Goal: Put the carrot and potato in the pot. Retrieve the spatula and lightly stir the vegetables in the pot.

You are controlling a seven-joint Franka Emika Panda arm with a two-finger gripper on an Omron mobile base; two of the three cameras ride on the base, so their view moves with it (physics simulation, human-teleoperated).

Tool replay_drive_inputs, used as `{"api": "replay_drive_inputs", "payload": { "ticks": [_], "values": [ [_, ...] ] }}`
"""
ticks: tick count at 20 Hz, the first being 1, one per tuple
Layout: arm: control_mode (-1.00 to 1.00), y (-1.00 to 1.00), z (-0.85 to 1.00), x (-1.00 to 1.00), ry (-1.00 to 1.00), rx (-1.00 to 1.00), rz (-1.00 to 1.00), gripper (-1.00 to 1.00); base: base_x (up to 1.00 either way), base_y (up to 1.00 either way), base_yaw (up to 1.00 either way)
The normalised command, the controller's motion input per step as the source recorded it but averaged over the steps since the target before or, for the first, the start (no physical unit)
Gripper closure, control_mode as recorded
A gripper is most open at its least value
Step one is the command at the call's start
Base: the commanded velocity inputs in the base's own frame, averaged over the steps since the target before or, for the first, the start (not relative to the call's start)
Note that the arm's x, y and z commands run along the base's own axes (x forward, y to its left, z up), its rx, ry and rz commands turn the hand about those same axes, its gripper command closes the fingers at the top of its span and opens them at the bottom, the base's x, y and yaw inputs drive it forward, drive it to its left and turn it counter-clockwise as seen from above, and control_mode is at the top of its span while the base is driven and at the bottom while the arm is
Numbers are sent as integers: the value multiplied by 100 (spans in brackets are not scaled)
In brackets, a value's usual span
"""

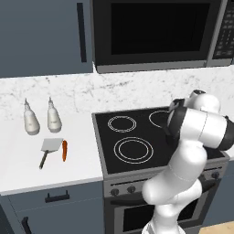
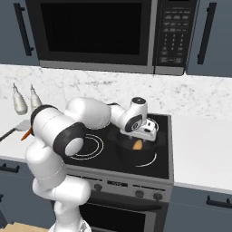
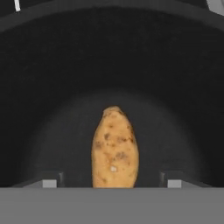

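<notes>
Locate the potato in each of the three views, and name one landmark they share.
Left base view: the arm stands in front of it.
Right base view: the potato is an orange spot inside the pot, just below the gripper.
Hand view: lower centre, lying on the pot's floor between the open jaws.
Shared landmark: the stove, with its white burner rings.

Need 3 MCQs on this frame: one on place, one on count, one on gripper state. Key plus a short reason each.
1. Where is the carrot?
A. on the counter beside the spatula
B. in the pot
C. on a burner

2. How many white bottles stand on the counter?
A. one
B. two
C. four

3. The gripper over the pot is:
A. shut on the potato
B. shut, empty
C. open, with the potato between its tips

Key: A, it lies right of the blade; B, two side by side; C, both tips stand clear of the potato.
</notes>
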Motion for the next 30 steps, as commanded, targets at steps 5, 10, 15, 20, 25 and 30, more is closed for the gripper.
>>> {"api": "replay_drive_inputs", "payload": {
  "ticks": [5, 10, 15, 20, 25, 30],
  "values": [
    [-100, 3, 52, -20, -9, 0, 0, -100, 0, 0, 0],
    [-100, 61, 66, -91, -7, 0, 0, -100, 0, 0, 0],
    [-100, 100, 47, -96, 0, 0, 0, -100, 0, 0, 0],
    [-100, 100, 34, -77, 0, 0, 0, -100, 0, 0, 0],
    [-100, 100, 15, -59, 0, -1, 0, -100, 0, 0, 0],
    [-100, 100, 0, -14, -3, -9, 0, -100, 0, 0, 0]
  ]
}}
